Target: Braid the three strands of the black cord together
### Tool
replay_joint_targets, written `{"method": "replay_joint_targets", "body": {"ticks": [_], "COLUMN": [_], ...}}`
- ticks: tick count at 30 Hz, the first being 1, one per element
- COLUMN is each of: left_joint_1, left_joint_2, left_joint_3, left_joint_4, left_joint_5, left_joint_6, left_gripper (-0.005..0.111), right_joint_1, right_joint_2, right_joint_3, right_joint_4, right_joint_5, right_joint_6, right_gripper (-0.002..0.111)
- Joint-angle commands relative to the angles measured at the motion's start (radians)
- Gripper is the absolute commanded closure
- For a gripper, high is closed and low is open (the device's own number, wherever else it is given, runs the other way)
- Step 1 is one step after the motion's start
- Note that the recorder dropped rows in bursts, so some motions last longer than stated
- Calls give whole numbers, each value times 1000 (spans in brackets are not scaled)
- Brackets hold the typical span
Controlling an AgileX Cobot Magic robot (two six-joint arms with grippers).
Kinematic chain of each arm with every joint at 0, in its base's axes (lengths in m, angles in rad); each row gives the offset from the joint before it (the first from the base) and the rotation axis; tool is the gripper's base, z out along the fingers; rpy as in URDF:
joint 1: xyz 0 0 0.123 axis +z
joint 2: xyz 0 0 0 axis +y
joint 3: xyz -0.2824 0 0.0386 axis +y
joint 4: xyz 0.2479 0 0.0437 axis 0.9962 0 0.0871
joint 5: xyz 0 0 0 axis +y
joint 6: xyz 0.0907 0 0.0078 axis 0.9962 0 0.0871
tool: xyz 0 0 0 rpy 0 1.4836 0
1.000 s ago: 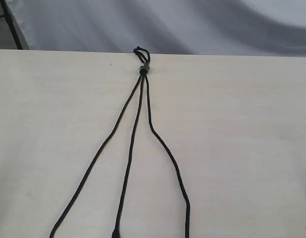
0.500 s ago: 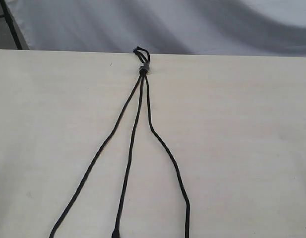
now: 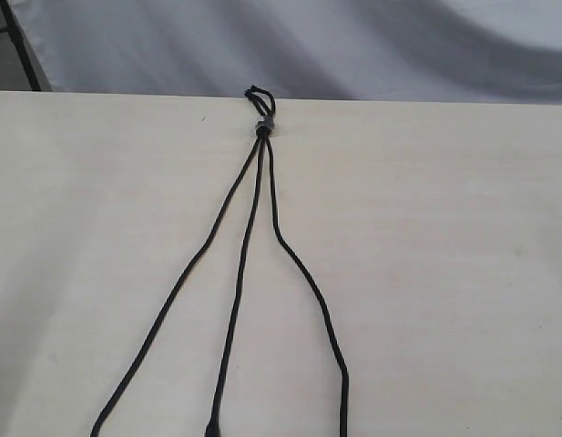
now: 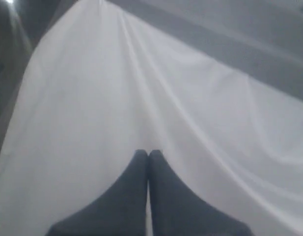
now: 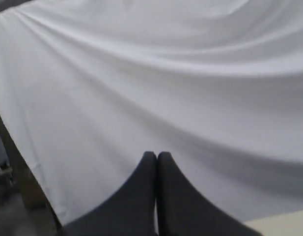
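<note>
The black cord (image 3: 262, 129) lies on the pale wooden table (image 3: 444, 228), its knot, small loop and grey band at the far edge. Its three strands fan out toward the near edge, unbraided: the left strand (image 3: 176, 287), the middle strand (image 3: 237, 300) and the right strand (image 3: 319, 305). Their ends run out of the exterior view. Neither gripper shows in the exterior view. In the left wrist view my left gripper (image 4: 148, 153) is shut on nothing, facing a white cloth. In the right wrist view my right gripper (image 5: 156, 154) is likewise shut and empty.
A white cloth backdrop (image 3: 308, 45) hangs behind the table's far edge. A dark pole (image 3: 21, 45) stands at the far left. A corner of the table (image 5: 284, 223) shows in the right wrist view.
</note>
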Motion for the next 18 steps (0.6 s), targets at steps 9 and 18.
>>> {"method": "replay_joint_targets", "body": {"ticks": [9, 18], "left_joint_1": [-273, -526], "left_joint_2": [821, 1282], "left_joint_3": [-314, -451], "left_joint_4": [204, 165], "left_joint_5": [567, 731], "left_joint_6": [73, 86], "left_gripper": [107, 102], "right_joint_1": [452, 496], "right_joint_2": [813, 1300], "right_joint_3": [-402, -681], "right_joint_4": [-98, -279], "right_joint_5": [520, 652], "right_joint_6": [-39, -7], "right_gripper": [109, 109]}}
